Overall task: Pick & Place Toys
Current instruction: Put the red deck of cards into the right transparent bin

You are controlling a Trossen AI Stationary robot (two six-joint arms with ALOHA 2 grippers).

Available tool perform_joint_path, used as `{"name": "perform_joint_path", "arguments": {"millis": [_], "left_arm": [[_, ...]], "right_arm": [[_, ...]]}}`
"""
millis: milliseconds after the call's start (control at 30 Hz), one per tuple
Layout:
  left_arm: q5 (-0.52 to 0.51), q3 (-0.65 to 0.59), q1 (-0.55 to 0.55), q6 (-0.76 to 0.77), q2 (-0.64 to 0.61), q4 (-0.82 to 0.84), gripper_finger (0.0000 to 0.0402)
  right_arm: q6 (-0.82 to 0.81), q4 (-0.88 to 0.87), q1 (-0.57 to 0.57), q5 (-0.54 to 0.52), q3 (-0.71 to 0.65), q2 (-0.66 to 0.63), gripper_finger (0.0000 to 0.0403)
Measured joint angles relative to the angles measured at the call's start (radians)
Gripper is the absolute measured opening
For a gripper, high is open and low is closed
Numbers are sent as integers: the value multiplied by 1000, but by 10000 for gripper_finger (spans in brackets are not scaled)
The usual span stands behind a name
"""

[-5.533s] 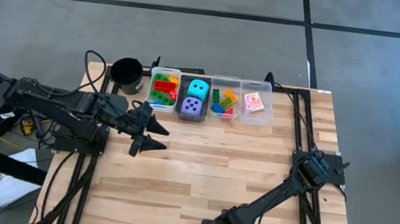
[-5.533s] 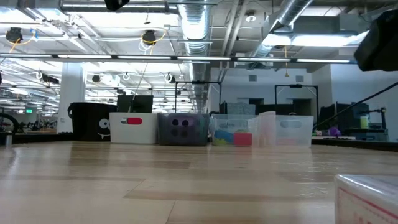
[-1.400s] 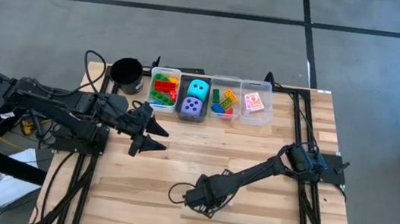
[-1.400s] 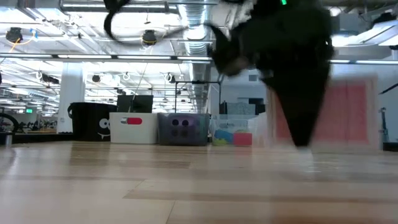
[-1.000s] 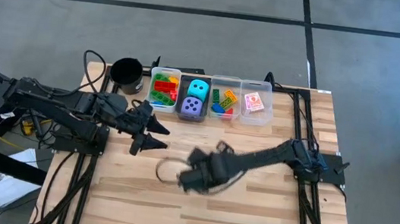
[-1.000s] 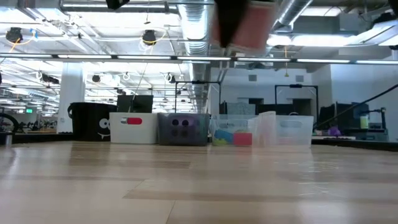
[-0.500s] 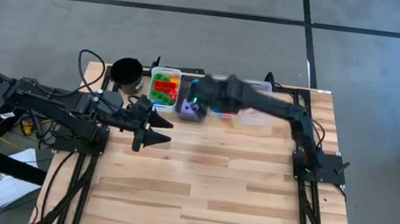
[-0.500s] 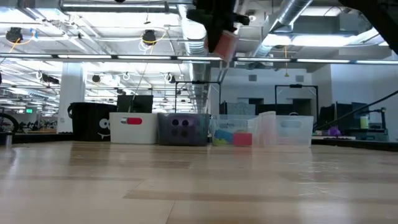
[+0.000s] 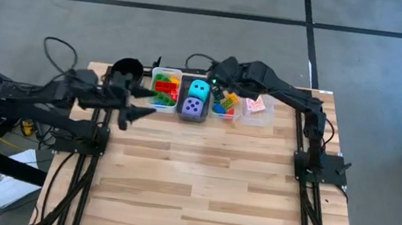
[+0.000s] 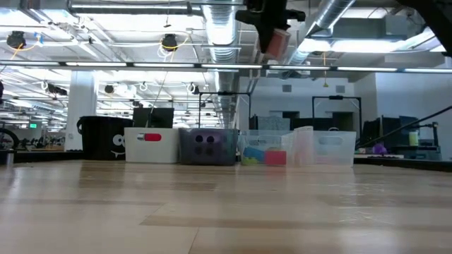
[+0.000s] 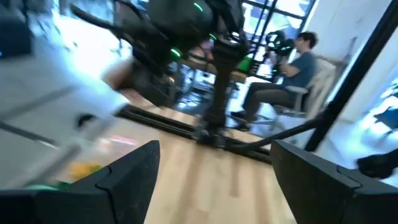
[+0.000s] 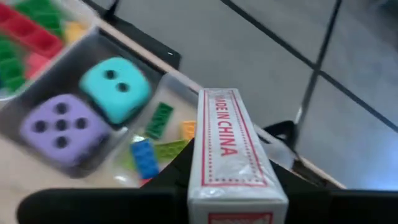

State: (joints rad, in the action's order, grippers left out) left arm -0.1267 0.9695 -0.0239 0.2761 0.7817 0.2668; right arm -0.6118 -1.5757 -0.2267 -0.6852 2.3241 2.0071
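My right gripper (image 12: 233, 186) is shut on a red-white card box (image 12: 229, 140) and hovers high over the row of clear bins (image 9: 213, 78) at the table's far edge. Below it, one bin holds a cyan die (image 12: 115, 88) and a purple die (image 12: 57, 128). The bin beside it holds small bricks (image 12: 149, 146). Another bin has red and green bricks (image 9: 164, 90), and a small card (image 9: 255, 102) lies in the rightmost bin. My left gripper (image 9: 133, 104) stands open near the black cup (image 9: 127, 73) and holds nothing. My right gripper pinches the card box between its two fingers (image 12: 176, 180), one on each broad face, with the printed narrow side (image 12: 222, 127) toward the wrist camera. The fingers come from above. The box (image 10: 276, 41) hangs tilted below them, lifted well clear of the bins.
Bare wooden table (image 9: 200, 181) stretches from the bins to the near edge. Cables loop beside the left arm (image 9: 55, 48). In the left wrist view, a person (image 11: 292, 68) sits beyond the table.
My right gripper has carried the card box from near the table's near edge up and toward the far edge, then a little to the right, and is now over the bins. My left gripper has swung toward the far left, near the black cup.
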Motion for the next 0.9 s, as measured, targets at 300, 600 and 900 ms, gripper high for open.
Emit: {"name": "perform_joint_path", "arguments": {"millis": [300,600,900], "left_arm": [[0,0,-142,-96,-186,114,298],[0,0,-210,-143,-159,118,298],[1,-1,-251,-140,46,38,298]], "right_arm": [[-125,7,123,54,-71,-4,63],[-232,9,208,4,-299,-176,63],[-344,347,210,-105,-828,-599,63]]}}
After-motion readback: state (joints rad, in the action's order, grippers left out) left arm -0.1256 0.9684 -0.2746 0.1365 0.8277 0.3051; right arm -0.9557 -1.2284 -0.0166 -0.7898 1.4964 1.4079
